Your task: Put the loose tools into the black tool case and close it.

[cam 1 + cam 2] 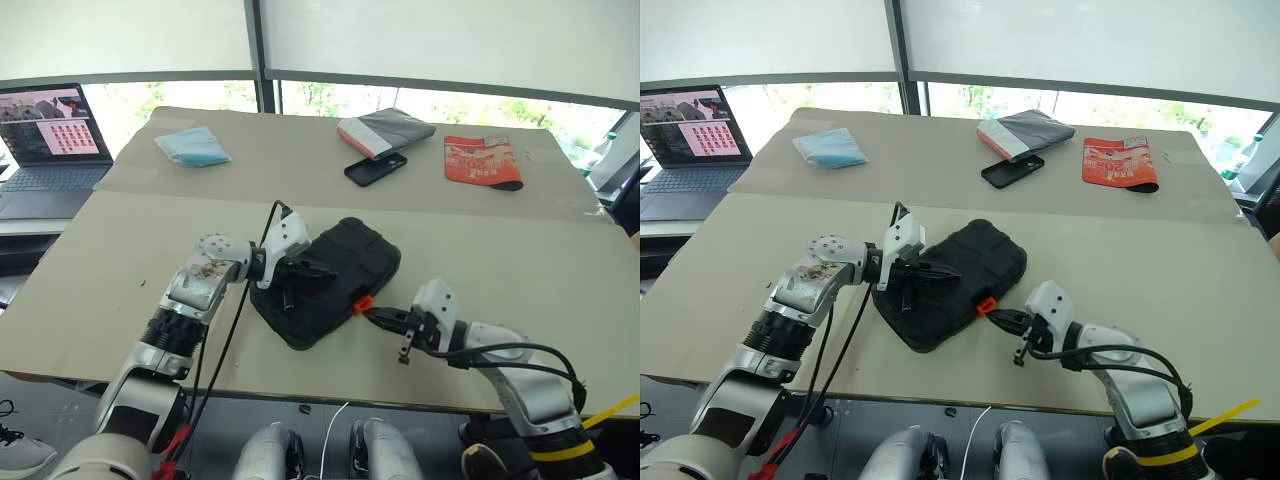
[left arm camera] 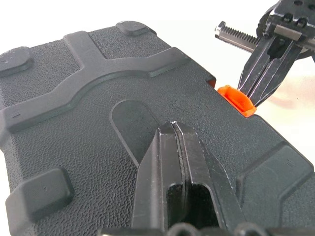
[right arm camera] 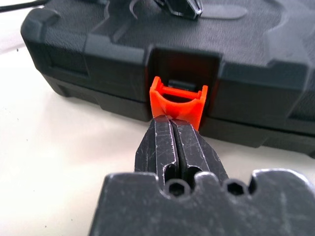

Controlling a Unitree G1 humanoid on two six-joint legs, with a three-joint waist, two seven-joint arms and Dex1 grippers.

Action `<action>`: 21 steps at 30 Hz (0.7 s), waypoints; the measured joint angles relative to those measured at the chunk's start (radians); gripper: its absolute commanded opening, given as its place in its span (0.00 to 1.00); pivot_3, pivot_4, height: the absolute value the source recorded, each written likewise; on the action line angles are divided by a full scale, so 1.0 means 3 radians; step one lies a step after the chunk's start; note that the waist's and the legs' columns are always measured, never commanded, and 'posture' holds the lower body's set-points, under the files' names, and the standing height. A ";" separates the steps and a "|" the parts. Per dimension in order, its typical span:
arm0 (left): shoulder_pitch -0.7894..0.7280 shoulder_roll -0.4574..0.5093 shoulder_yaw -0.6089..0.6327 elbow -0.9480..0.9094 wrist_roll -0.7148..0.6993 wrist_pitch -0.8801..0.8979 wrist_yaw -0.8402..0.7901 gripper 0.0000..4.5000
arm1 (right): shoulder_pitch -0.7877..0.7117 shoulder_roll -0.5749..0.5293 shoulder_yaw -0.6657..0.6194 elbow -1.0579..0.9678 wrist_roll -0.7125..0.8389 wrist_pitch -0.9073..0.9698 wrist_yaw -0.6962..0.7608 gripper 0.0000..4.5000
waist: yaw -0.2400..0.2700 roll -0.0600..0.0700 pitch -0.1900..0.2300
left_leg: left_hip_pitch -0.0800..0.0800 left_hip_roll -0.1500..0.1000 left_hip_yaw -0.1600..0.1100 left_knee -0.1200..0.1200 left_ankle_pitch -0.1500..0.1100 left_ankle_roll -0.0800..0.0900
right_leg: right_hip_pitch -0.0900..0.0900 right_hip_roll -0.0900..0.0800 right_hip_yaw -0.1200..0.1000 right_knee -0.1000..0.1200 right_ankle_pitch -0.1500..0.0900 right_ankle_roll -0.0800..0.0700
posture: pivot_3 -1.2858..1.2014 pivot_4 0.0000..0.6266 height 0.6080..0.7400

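The black tool case (image 1: 365,255) lies with its lid down in the middle of the table, its orange latch (image 1: 362,303) facing my right arm. My left gripper (image 1: 325,270) is shut, and its tips (image 2: 172,127) rest on the textured lid. My right gripper (image 1: 372,314) is also shut. Its fingertips (image 3: 172,123) touch the lower edge of the latch (image 3: 178,101), which stands out from the case's front wall (image 3: 256,88). The loose tools are out of view.
At the far side of the table lie a black phone (image 1: 375,168), a grey-and-red folded item (image 1: 385,132), a red packet (image 1: 482,162) and a blue pack (image 1: 192,146). A laptop (image 1: 45,130) stands off the table's left edge.
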 measured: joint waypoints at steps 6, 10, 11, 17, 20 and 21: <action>0.0020 -0.0006 -0.0014 -0.0034 -0.0002 0.0003 -0.0008 0.00 | -0.0151 0.0067 -0.0008 -0.0078 0.0085 -0.0012 -0.0017 0.00 | 0.0016 0.0002 -0.0002 | 0.0001 0.0000 -0.0002 0.0000 -0.0003 0.0002 | 0.0002 -0.0001 -0.0001 -0.0002 -0.0001 0.0000 | 0.52 0.24 1.00; 0.0027 -0.0004 -0.0015 -0.0048 -0.0002 0.0021 -0.0008 0.00 | -0.0171 0.0109 0.0019 0.0048 0.0033 -0.0111 -0.0029 0.00 | 0.0019 0.0006 -0.0004 | 0.0002 0.0000 -0.0001 0.0000 -0.0004 0.0001 | 0.0003 -0.0001 0.0000 -0.0004 -0.0001 0.0000 | 0.52 0.24 1.00; 0.0030 -0.0004 -0.0015 -0.0053 -0.0002 0.0030 -0.0006 0.00 | -0.0178 0.0107 0.0026 0.0064 0.0001 -0.0150 -0.0018 0.00 | 0.0020 0.0007 -0.0004 | 0.0002 0.0000 -0.0001 0.0000 -0.0004 0.0000 | 0.0003 -0.0001 0.0000 -0.0004 -0.0001 0.0000 | 0.52 0.24 1.00; 0.0259 0.0004 0.0243 -0.0146 -0.0266 -0.0145 -0.0116 0.06 | 0.0022 -0.0093 -0.0152 -0.0078 0.0198 -0.0075 0.0111 0.06 | 0.0021 0.0012 -0.0005 | -0.0002 0.0000 -0.0001 -0.0004 -0.0004 0.0001 | -0.0001 -0.0002 0.0000 -0.0005 -0.0001 0.0000 | 0.52 0.24 1.00; 0.0455 0.0144 0.0465 -0.0229 -0.0457 -0.0324 -0.0227 0.24 | 0.0174 -0.0249 -0.0429 -0.0196 0.0383 -0.0019 0.0159 0.25 | 0.0012 0.0013 -0.0003 | -0.0011 0.0000 -0.0001 -0.0004 -0.0003 -0.0002 | -0.0012 -0.0002 0.0000 -0.0005 -0.0001 -0.0001 | 0.52 0.24 1.00; 0.0523 0.0226 0.0563 -0.0243 -0.0499 -0.0354 -0.0246 0.32 | 0.0228 -0.0310 -0.0532 -0.0232 0.0392 -0.0022 0.0180 0.33 | 0.0008 0.0014 -0.0002 | -0.0012 0.0000 0.0000 -0.0005 -0.0002 -0.0003 | -0.0014 -0.0002 0.0000 -0.0005 -0.0001 -0.0001 | 0.52 0.24 1.00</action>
